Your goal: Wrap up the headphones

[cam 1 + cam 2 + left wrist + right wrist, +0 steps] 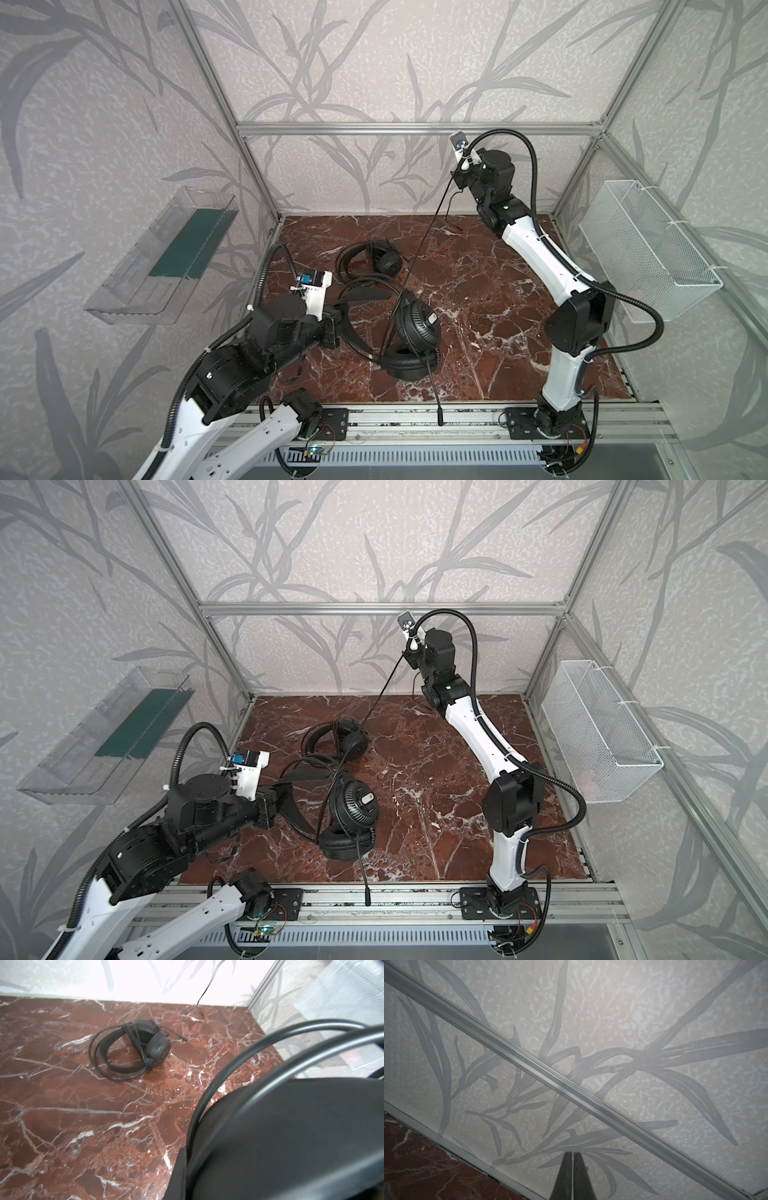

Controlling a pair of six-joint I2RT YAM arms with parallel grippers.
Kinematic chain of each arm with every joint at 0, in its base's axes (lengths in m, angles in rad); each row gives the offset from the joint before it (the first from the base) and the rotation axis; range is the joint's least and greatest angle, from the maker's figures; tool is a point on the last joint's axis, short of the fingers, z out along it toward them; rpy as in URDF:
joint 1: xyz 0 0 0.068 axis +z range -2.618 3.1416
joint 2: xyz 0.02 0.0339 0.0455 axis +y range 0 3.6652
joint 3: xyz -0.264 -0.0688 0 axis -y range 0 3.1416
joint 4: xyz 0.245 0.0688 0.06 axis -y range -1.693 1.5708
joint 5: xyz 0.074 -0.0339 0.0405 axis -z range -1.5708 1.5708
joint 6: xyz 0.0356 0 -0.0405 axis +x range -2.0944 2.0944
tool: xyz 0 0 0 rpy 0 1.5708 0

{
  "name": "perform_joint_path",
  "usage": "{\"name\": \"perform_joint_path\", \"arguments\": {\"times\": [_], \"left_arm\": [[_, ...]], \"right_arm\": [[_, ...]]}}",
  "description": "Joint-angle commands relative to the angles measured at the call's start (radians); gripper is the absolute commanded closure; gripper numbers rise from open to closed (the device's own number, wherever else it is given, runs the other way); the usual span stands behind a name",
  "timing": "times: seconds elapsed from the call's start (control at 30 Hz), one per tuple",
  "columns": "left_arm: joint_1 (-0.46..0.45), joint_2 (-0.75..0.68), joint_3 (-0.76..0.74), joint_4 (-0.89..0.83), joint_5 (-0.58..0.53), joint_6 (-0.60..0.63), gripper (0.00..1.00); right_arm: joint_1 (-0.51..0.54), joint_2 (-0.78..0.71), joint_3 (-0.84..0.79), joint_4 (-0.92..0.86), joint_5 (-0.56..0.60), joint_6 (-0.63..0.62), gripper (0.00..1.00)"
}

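Observation:
One of two pairs of black headphones lies on the red marble table [507,291]. The far headphones [376,259] [133,1047] have their cable wound round the headband. The near headphones [415,332] [353,812] hang in the air. My left gripper [337,311] [277,796] is shut on their wide headband [291,1136], which hides its jaws in the left wrist view. My right gripper [457,179] [409,658] [573,1154] is raised high near the back wall. It is shut on the thin cable [415,257], which runs taut down to the near headphones. Its loose end [447,208] dangles.
A clear plastic bin [166,257] hangs on the left wall and a white mesh basket [648,249] on the right wall. An aluminium rail [415,419] runs along the table's front; a thin black stalk [436,395] from the near headphones reaches over it.

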Motion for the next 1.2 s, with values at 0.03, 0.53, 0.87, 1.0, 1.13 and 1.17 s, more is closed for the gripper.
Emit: {"name": "perform_joint_path", "arguments": {"times": [0.03,0.53,0.87,1.0,1.13,1.17], "left_arm": [[-0.010,-0.026,0.093,0.085,0.125,-0.020,1.00],[-0.007,0.140,0.265,0.433,0.056,-0.146,1.00],[-0.006,0.323,0.326,0.497,-0.254,-0.201,1.00],[-0.001,0.375,0.307,0.520,-0.358,-0.248,1.00],[0.006,0.425,0.311,0.504,-0.462,-0.286,1.00],[0.009,0.436,0.313,0.493,-0.480,-0.295,1.00]], "right_arm": [[-0.027,-0.021,-0.087,0.032,0.022,0.062,1.00],[0.132,-0.224,-0.755,0.279,-0.022,0.308,1.00],[0.335,-0.320,-1.109,0.460,-0.040,0.465,1.00],[0.393,-0.342,-1.184,0.529,-0.047,0.511,1.00],[0.467,-0.369,-1.234,0.579,-0.003,0.491,1.00],[0.479,-0.376,-1.245,0.585,0.006,0.501,1.00]]}}
